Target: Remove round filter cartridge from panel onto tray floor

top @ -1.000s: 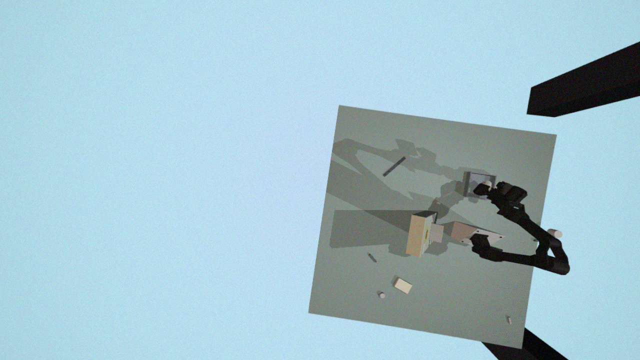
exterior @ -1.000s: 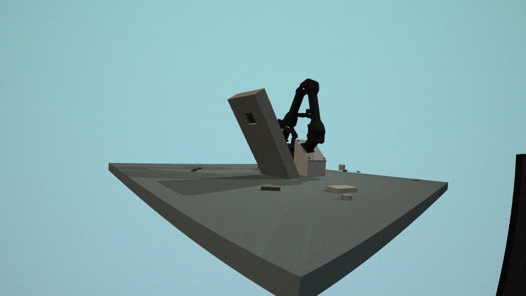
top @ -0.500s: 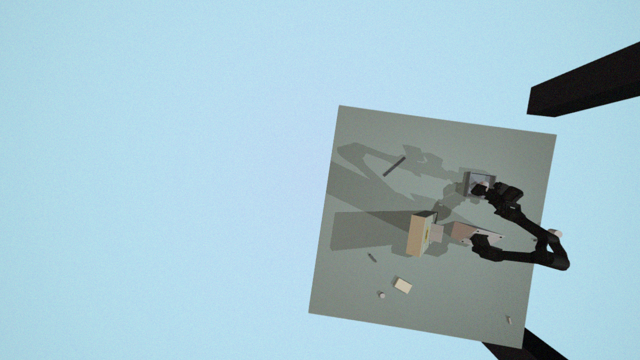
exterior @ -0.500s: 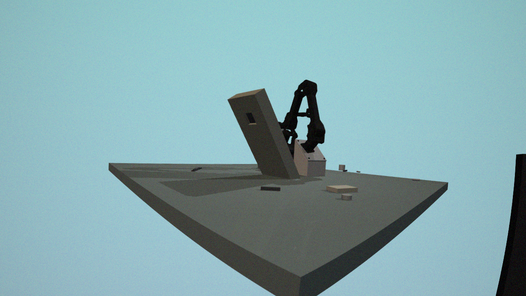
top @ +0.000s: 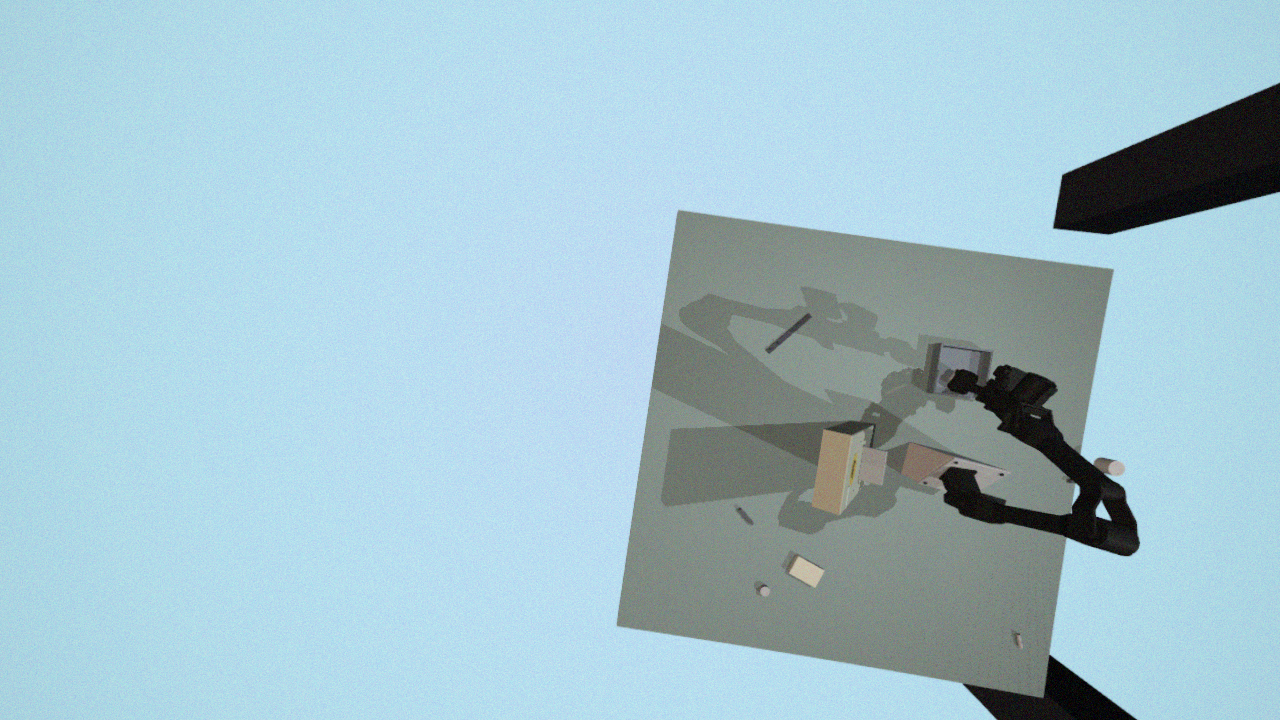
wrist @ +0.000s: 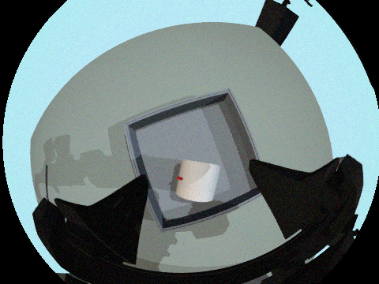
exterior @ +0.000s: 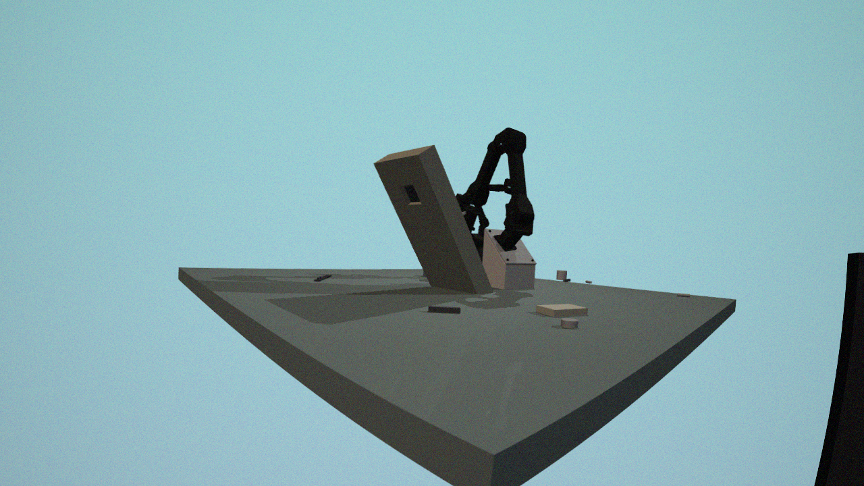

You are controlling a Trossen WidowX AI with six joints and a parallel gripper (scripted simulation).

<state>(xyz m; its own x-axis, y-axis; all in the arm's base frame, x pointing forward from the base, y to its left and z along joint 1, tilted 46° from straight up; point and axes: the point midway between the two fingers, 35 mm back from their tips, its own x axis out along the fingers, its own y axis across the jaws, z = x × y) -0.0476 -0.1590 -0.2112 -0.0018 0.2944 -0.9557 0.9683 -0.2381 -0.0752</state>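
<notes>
The pale round cartridge (wrist: 199, 183) lies on its side on the floor of the grey tray (wrist: 170, 138) (top: 933, 368), with a small red mark at its left. It touches none of the tray walls that show. My gripper (wrist: 199, 173) (top: 963, 381) is wide open above the tray, one finger to each side of the cartridge in the wrist view, with a gap on both sides. The service panel (top: 836, 471) (exterior: 426, 223) leans away from the tray; its back shows a small dark opening. The cartridge's slots do not show.
A pale ledge (top: 875, 466) juts from the panel's front. The arm's base block (top: 926, 462) (exterior: 519, 276) stands beside it. A cream block (top: 806, 571) (exterior: 561, 310), a small cylinder (top: 762, 591) (exterior: 569, 324) and a dark bar (top: 787, 334) (exterior: 322, 277) lie on the table.
</notes>
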